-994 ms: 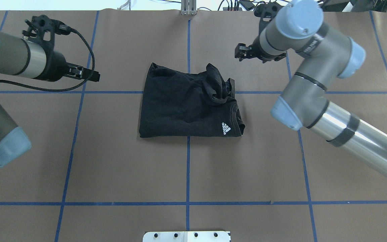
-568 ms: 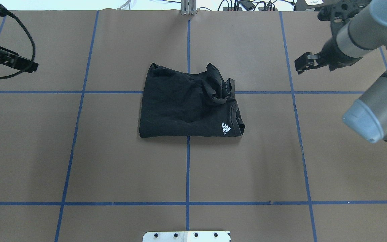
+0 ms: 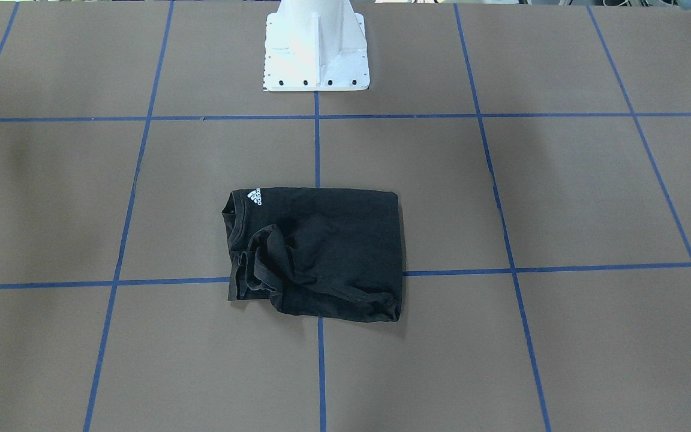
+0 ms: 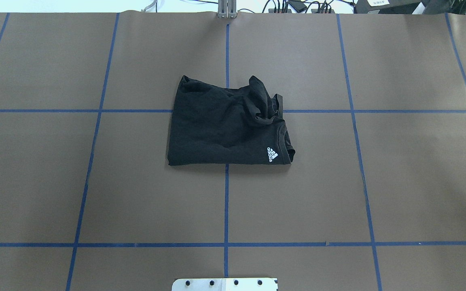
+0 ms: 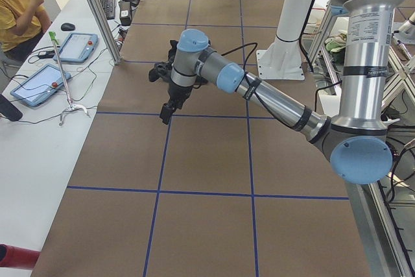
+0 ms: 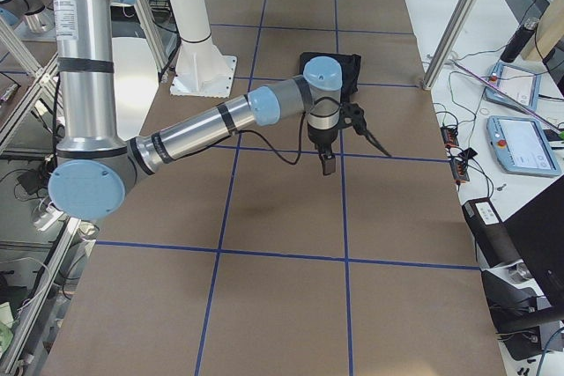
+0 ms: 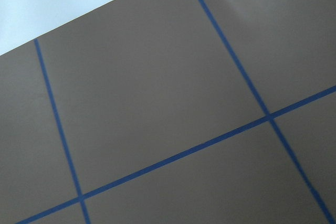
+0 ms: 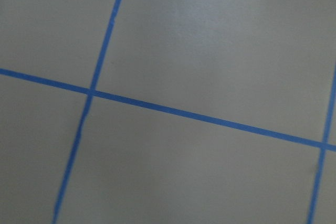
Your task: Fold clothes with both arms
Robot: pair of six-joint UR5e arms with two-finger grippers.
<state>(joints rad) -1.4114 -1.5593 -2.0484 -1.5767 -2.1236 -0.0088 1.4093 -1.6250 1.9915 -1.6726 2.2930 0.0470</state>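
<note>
Gone from the overhead view since a second ago: the left arm [image 5: 272, 100] and the right arm [image 6: 211, 122] have both swung out toward the desk's ends, and the shirt hasn't budged. I've got the left tool [image 5: 166, 118] hanging fingers-down over the desk [image 4: 95, 182] at my left end. Whether it's open or closed I can't tell from the side view. The right tool [image 6: 328, 165] is pointing down too, over the right end, and I can't tell its state either. Both wrist cameras are looking at brown desk crossed by blue tape lines [image 4: 226, 202].

Out in the middle, the black T-shirt [image 4: 217, 129] lies folded into a rough rectangle over a tape crossing, well apart from both tools. Its long axis runs along the desk, left to right. The collar [image 4: 287, 145] end points toward my right, with the white logo [image 4: 272, 154] at the near right corner. A bunched fold [image 4: 263, 105] sits at the far right corner. The white pedestal [image 3: 315, 42] is on my side of the shirt.
</note>
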